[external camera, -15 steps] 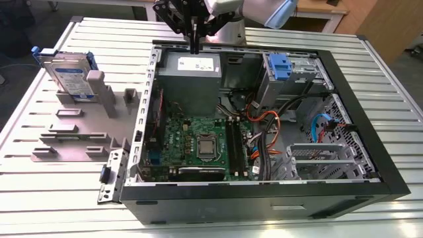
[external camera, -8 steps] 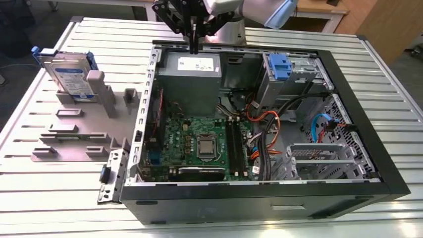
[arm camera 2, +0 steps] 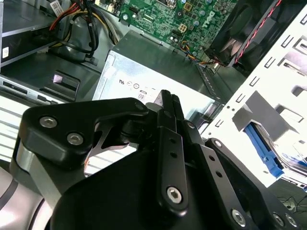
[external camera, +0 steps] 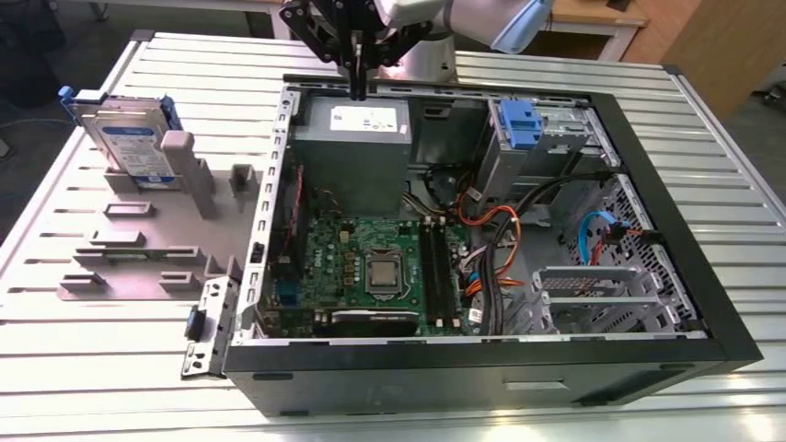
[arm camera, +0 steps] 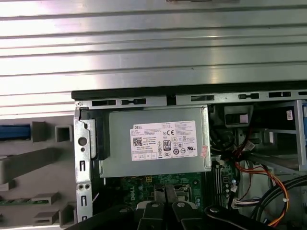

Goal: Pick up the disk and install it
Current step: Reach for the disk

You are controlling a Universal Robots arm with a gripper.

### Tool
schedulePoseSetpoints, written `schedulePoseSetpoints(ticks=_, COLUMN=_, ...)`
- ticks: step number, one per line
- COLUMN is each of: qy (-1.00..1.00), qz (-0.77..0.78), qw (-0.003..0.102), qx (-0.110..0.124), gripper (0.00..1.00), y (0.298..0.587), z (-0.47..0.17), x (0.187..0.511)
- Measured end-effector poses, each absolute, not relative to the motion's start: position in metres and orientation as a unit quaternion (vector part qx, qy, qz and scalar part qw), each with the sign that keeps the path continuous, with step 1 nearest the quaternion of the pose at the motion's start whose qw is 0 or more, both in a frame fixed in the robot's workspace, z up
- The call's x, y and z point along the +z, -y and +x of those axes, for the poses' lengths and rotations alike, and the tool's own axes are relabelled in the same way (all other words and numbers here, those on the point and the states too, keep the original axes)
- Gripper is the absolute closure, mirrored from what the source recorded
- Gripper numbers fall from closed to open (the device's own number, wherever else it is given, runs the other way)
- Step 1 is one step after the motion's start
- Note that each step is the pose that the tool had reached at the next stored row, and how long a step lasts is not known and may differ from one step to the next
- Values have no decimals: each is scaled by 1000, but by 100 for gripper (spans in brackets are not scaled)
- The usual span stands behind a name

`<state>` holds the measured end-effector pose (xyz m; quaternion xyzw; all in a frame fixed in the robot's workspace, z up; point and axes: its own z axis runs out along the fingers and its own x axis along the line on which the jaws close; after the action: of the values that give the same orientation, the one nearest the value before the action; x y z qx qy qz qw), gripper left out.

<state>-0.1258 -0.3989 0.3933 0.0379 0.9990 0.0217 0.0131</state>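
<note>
Exterior view has the hand point(external camera: 359, 89) hanging over the far rim of the open computer case point(external camera: 491, 373), just above the grey power-supply box point(external camera: 356, 152). I cannot tell whether it touches the rim. Its two fingers are pressed flat together with nothing held between them, and they look the same in the second wrist view, where the dark fingers meet in a single narrow blade above the box's white sticker. The disk point(external camera: 129, 138) is outside the case, toward the exterior view's left. It stands on edge in a slot of a grey fixture plate point(external camera: 147, 241) that lies on the slatted metal desk point(external camera: 110, 378), well apart from the hand. Its white-and-blue label faces outward and its blue carrier frame shows along the top. Inside the case the green motherboard point(external camera: 368, 262) lies below the power-supply box, and a small blue latch point(external camera: 521, 124) sits on the drive bay near the far corner.
</note>
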Motion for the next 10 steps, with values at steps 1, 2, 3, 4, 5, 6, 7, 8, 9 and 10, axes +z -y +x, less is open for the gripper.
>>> schedulePoseSetpoints(ticks=1, qy=-999, qz=38, qw=13, qx=22, gripper=85, y=399, z=-126, x=393)
schedulePoseSetpoints(ticks=2, qy=-999, qz=38, qw=13, qx=22, gripper=85, y=399, z=-127, x=393)
schedulePoseSetpoints(ticks=3, qy=-999, qz=38, qw=13, qx=22, gripper=85, y=399, z=-127, x=393)
schedulePoseSetpoints(ticks=4, qy=-999, qz=38, qw=13, qx=22, gripper=85, y=399, z=-128, x=393)
schedulePoseSetpoints(ticks=5, qy=-999, qz=38, qw=13, qx=22, gripper=85, y=399, z=-128, x=393)
schedulePoseSetpoints(ticks=6, qy=-999, qz=38, qw=13, qx=22, gripper=85, y=399, z=-129, x=393)
schedulePoseSetpoints(ticks=7, qy=-999, qz=38, qw=13, qx=22, gripper=85, y=399, z=-129, x=393)
schedulePoseSetpoints(ticks=8, qy=-999, qz=38, qw=13, qx=22, gripper=85, y=399, z=-130, x=393)
schedulePoseSetpoints(ticks=9, qy=-999, qz=38, qw=13, qx=22, gripper=85, y=399, z=-130, x=393)
schedulePoseSetpoints(ticks=10, qy=-999, qz=38, qw=13, qx=22, gripper=85, y=399, z=-131, x=393)
